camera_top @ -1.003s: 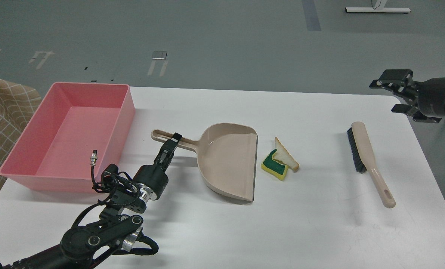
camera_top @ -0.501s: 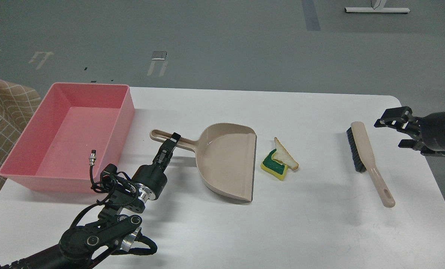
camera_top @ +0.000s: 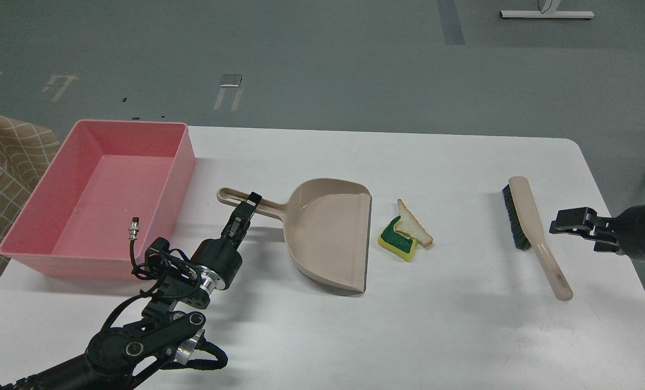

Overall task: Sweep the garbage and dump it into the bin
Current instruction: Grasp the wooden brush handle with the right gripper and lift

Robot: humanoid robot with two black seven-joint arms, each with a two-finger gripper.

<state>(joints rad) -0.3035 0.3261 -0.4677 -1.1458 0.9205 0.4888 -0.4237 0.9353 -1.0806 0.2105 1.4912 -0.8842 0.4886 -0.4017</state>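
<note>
The garbage lies at mid-table: a yellow sponge (camera_top: 399, 241) with a green face, and a triangular white bread slice (camera_top: 414, 225) leaning on it. The beige dustpan (camera_top: 330, 235) sits just left of them, its open edge facing them. My left gripper (camera_top: 251, 203) is shut on the dustpan's handle (camera_top: 230, 195). The pink bin (camera_top: 97, 195) stands at the far left and holds no garbage. The beige brush (camera_top: 533, 233) with dark bristles lies at the right. My right gripper (camera_top: 577, 233) is open, low, just right of the brush handle and apart from it.
A small metal plug on a black cable (camera_top: 135, 227) sticks up from my left arm in front of the bin. A checked cloth (camera_top: 2, 157) hangs left of the table. The white table's right edge (camera_top: 620, 227) runs under my right arm.
My right gripper has come down and toward me, from high beyond the table's right corner to just right of the brush handle. The dustpan has stayed in place.
</note>
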